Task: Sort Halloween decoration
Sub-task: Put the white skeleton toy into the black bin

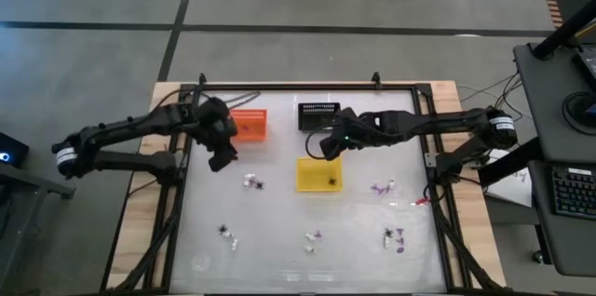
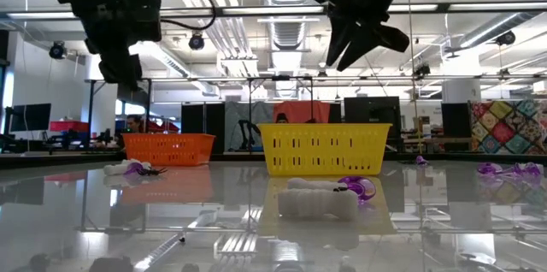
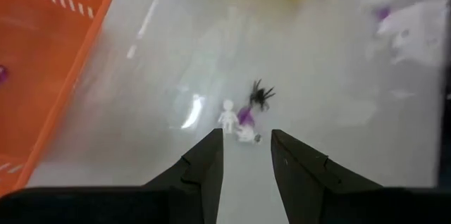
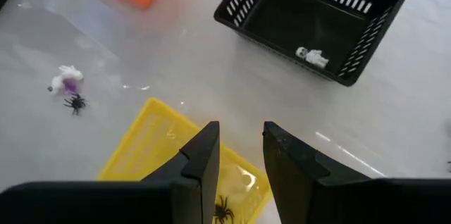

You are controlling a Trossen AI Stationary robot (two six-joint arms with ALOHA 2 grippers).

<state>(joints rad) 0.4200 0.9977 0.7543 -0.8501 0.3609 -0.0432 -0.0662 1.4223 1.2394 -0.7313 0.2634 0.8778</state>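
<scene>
We judge the coming move turns on the small cluster of Halloween decoration (image 3: 243, 115): a white figure, a purple bit and a black spider lying together on the table (image 1: 279, 212) between the orange basket (image 1: 250, 125) and the yellow basket (image 1: 318, 174). The left claw (image 3: 246, 164) hangs above the table with its fingers spread and empty, and the cluster lies just ahead of its tips, a little beyond the gap. The right claw (image 4: 241, 157), also parted and holding nothing, hovers by the yellow basket's far edge, farther from that cluster, so the left arm looks better placed.
</scene>
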